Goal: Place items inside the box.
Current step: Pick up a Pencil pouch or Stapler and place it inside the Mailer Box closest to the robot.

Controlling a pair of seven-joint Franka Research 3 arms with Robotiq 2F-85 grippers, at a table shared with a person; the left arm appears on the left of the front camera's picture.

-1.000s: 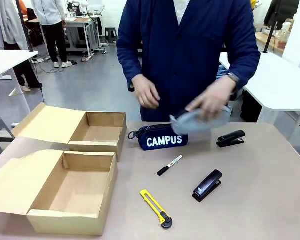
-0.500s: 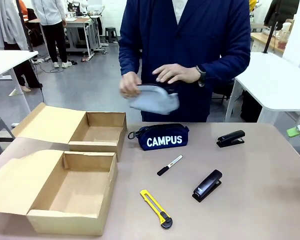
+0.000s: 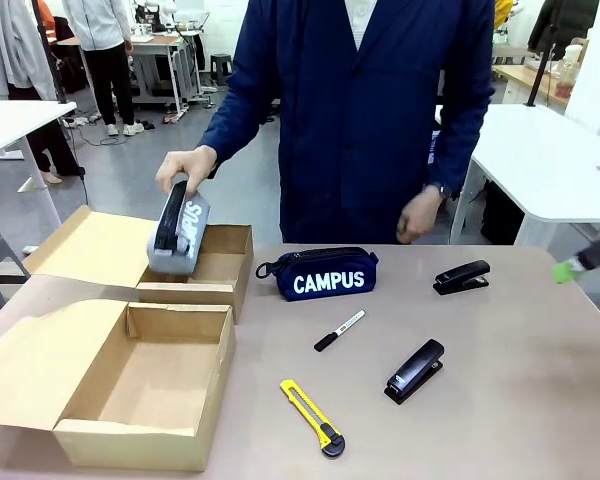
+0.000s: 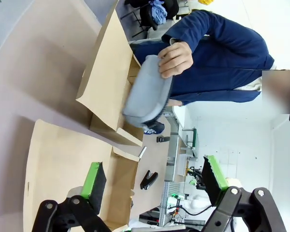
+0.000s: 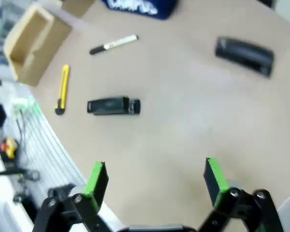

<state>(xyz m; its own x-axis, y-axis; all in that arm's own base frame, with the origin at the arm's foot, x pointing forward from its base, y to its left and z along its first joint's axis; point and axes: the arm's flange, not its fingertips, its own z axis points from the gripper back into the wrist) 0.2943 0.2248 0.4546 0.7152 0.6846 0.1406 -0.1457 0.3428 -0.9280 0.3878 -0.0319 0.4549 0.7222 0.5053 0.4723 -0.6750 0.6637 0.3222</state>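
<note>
Grey pouch [image 3: 177, 228]: in the person's hand [image 3: 187, 168], stood on end low over the far box [image 3: 220, 262], not yet let go.
Left on the table [image 3: 510, 420]: navy pouch [image 3: 320, 272], marker [image 3: 339, 330], knife [image 3: 313, 403], near stapler [image 3: 416, 371], far stapler [image 3: 462, 277], all right of the near box [image 3: 145, 440].
Left jaws: wide apart, nothing between the pads [image 4: 94, 179]; they hang left of the near box, facing the grey pouch.
Right jaws: wide apart and empty; one green pad [image 3: 565, 270] shows at the table's right edge, just beyond the far stapler.
Key relation: in the right wrist view the near stapler lies ahead of the right jaws, a little left of centre, with the far stapler up to the right.
Long axis: the near stapler runs roughly along the pad-to-pad line, so a grip across its width likely needs the wrist turned.
Nearer arm: the right, for both staplers.
</note>
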